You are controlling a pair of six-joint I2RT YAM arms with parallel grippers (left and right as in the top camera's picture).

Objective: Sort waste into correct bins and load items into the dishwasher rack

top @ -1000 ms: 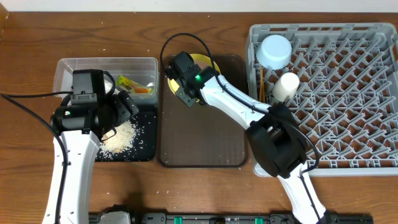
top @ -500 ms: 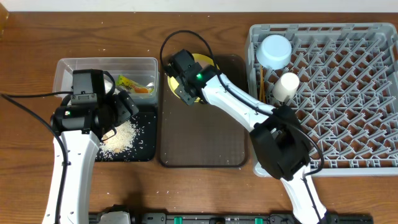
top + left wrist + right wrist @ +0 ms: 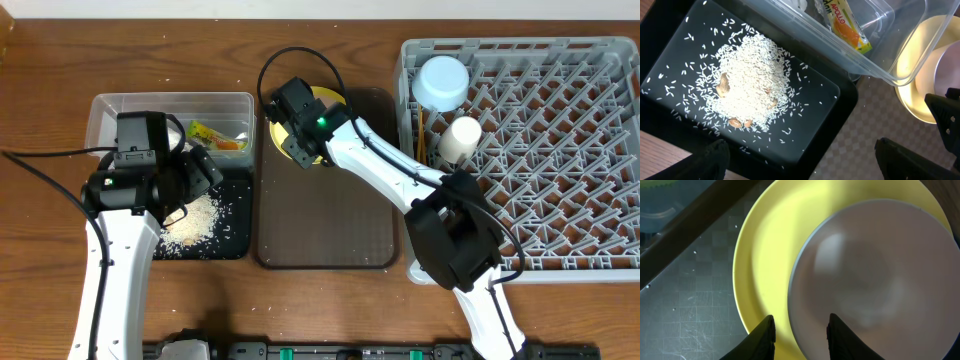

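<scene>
Brown tray (image 3: 325, 220) seems open beside yellow plate (image 3: 765, 255).

Left arm (image 3: 112, 262): white shell links, black joint housings, boxy black wrist block. Right arm (image 3: 375, 165): same white-and-black build, bulky black elbow, green light (image 3: 320, 124) glowing near wrist. Thin black cable (image 3: 296, 54) loops off it. Right fingers (image 3: 765, 336): matte black, rounded tips. Left fingers (image 3: 715, 161): black too.

Red "APOLLO" brand name on the green-and-orange snack wrapper (image 3: 846, 25)
</scene>
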